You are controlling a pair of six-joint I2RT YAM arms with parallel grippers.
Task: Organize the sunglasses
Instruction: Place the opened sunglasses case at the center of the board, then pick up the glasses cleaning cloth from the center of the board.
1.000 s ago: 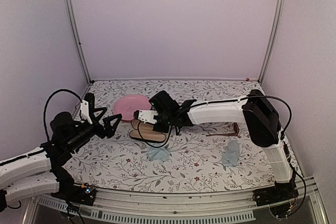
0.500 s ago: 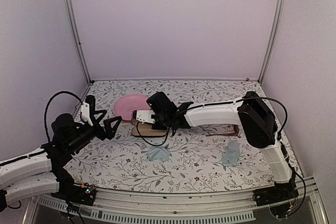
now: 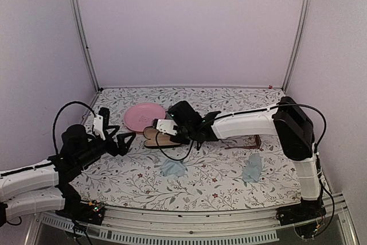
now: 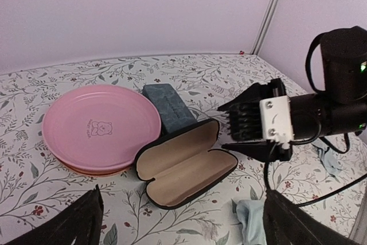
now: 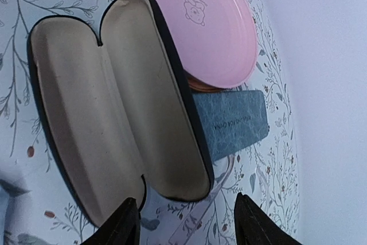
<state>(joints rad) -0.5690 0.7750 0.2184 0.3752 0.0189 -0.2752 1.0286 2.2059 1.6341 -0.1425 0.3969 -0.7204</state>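
Observation:
One pair of sunglasses (image 3: 257, 140), reddish-brown, lies on the table at the right, beside my right arm. A pale translucent temple of the other sunglasses (image 5: 195, 214) shows on the table next to the grey-blue case (image 5: 232, 121); the rest of that pair is hidden. The black oval case (image 4: 186, 162) lies open and empty, its tan lining up. My right gripper (image 5: 186, 222) is open right at the case's end, holding nothing. My left gripper (image 4: 183, 222) is wide open and empty, a short way from the case's other side.
A pink plate (image 4: 100, 124) sits just behind the black case, touching the grey-blue case (image 4: 169, 104). Two light blue cloths (image 3: 172, 167) (image 3: 252, 167) lie toward the front. The enclosure's walls and metal posts (image 3: 83, 32) border the floral table.
My right gripper has gone from shut to open at the case, which now lies fully open and a little further back. My left gripper has edged slightly toward the case.

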